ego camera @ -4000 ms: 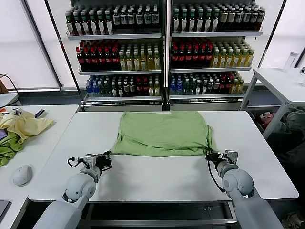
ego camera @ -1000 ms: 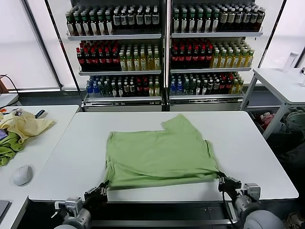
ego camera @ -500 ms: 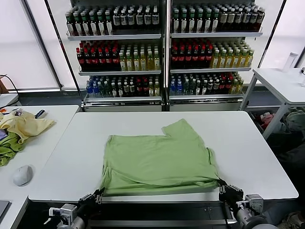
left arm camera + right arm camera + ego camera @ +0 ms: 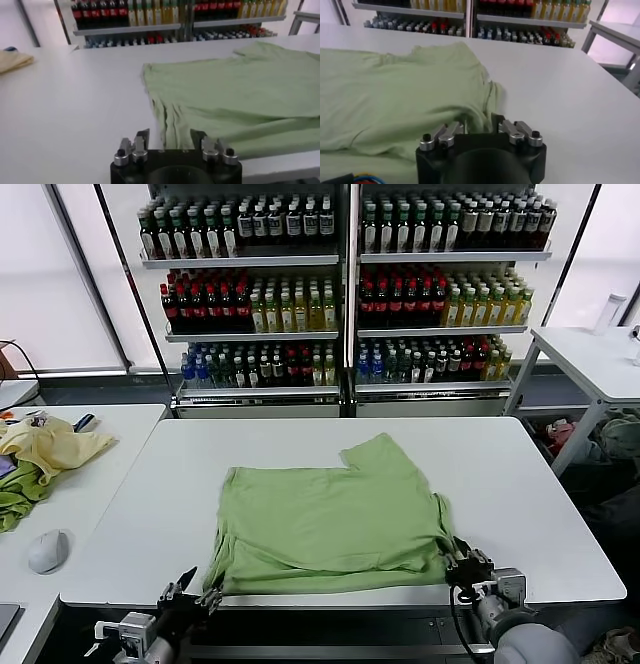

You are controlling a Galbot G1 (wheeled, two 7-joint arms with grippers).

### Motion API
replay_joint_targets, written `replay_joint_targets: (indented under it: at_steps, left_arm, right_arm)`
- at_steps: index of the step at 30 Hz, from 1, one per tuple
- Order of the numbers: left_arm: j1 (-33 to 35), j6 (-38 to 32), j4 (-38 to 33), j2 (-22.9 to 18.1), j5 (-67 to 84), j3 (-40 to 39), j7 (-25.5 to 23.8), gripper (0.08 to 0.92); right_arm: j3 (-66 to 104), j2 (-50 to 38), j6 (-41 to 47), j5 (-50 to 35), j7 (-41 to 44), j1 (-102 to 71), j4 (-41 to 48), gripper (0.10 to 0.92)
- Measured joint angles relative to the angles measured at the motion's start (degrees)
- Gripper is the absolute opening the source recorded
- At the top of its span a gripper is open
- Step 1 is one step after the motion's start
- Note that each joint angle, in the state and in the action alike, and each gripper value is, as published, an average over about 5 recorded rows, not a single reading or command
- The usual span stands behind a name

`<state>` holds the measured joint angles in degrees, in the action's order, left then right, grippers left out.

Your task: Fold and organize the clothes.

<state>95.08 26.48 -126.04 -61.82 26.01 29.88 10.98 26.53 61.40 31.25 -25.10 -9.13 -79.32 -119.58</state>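
Table carries the light green shirt, spread flat near its front edge, likely laid out for folding. Both grippers sit at the shirt's front corners, left gripper and right gripper, jaws spread, holding nothing. Bottle shelves stand behind; a mouse lies well aside.

A white table fills the middle of the head view. Behind it stand shelves packed with rows of bottles. On a second table to the left lie a pale yellow garment touching a darker green cloth, and nearer, a white computer mouse. Another white table stands at the far right
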Motion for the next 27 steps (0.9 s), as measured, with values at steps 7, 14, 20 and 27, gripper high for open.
replay_joint_targets:
  at_steps: [7, 14, 20, 27]
  left_arm:
    - [-2.85, -0.96, 0.78, 1.02, 1.51, -0.13, 1.96, 0.816]
    - [-10.26, -0.91, 5.23, 2.50, 4.02, -2.46, 4.01, 0.823]
    - [-19.36, -0.25, 11.88, 2.87, 6.51, -6.05, 5.60, 0.823]
    - [-30.52, -0.07, 21.37, 1.98, 7.64, -11.26, 7.19, 0.823]
  right_arm:
    - [-3.19, 0.30, -1.30, -0.33, -0.73, 6.97, 3.99, 0.786]
    - [-7.97, 1.52, -1.70, -1.58, -1.07, 17.41, 11.44, 0.822]
    - [-11.94, 2.70, -1.94, -3.06, -1.05, 26.82, 19.85, 0.823]
    - [-16.46, 4.45, -1.95, -4.46, -0.91, 37.55, 30.28, 0.823]
